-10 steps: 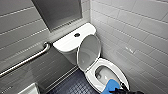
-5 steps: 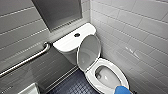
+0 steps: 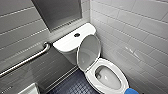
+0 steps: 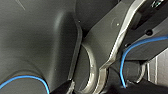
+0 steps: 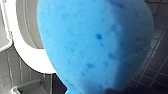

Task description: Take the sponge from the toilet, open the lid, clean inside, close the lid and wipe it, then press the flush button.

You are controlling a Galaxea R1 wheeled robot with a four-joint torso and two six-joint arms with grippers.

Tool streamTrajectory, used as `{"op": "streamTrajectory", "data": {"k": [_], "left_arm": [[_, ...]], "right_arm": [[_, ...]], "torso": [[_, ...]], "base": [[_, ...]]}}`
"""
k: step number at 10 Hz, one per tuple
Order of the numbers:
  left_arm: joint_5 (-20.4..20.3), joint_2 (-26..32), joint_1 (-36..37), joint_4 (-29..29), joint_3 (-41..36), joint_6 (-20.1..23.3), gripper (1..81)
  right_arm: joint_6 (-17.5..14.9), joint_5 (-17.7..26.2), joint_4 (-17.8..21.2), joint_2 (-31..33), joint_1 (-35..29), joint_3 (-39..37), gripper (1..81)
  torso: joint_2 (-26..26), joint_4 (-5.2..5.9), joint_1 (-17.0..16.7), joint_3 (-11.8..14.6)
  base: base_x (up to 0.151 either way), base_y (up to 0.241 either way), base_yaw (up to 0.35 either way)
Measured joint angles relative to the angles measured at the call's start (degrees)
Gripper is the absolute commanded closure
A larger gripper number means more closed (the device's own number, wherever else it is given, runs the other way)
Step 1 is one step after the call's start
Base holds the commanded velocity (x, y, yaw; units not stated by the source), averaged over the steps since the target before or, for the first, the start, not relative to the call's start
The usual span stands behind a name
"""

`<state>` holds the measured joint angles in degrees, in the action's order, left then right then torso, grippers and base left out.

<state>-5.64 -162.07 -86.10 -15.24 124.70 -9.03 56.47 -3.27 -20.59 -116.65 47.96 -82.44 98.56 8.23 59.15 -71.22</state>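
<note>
The lid (image 3: 88, 52) stands up against the tank (image 3: 66, 42), so the step in hand seems to be the cleaning inside the bowl (image 3: 108, 78). The sponge (image 3: 132, 91) hangs in the air at 5 o'clock from the bowl, just beside the seat (image 3: 93, 75). It fills the right wrist view and lies on nothing, so the right pincer is judged to be closed on it. For the left pincer one cannot tell.

To do the step well, the arm should bring the sponge over the seat toward 11 o'clock, lower it into the bowl and rub along the inner wall in a ring. The hold should be firm, because a wet sponge may slip. The arm should stay away from the lid, which could fall shut.

Count: one sponge, one toilet (image 3: 117, 86), one lid, one seat, one flush button (image 3: 77, 35), one grab bar (image 3: 27, 60).
</note>
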Motion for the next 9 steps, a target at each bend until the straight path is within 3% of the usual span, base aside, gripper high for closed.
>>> {"op": "streamTrajectory", "data": {"k": [3,5,7,9], "left_arm": [[-0.1,0.0,0.0,0.0,0.0,0.0,1.0],[-0.2,0.0,0.0,0.0,0.0,0.0,1.0],[-0.2,0.0,0.0,0.0,0.0,0.0,1.0],[-0.2,0.0,0.1,0.0,0.0,0.0,1.0]], "right_arm": [[0.2,4.1,0.0,0.0,-11.1,3.7,81.1],[0.2,10.1,0.0,-2.1,-15.8,5.3,81.1],[0.3,15.4,0.0,-7.5,-19.8,5.2,81.1],[0.5,17.5,0.0,-15.5,-23.0,2.5,81.1]], "torso": [[0.0,0.00,0.0,0.0],[0.0,0.00,0.0,0.0],[0.0,0.00,0.0,0.0],[0.0,0.00,0.0,0.0]], "base": [[0.000,0.000,0.000],[0.000,0.000,0.000],[0.000,0.000,0.000],[0.000,0.000,0.000]]}}
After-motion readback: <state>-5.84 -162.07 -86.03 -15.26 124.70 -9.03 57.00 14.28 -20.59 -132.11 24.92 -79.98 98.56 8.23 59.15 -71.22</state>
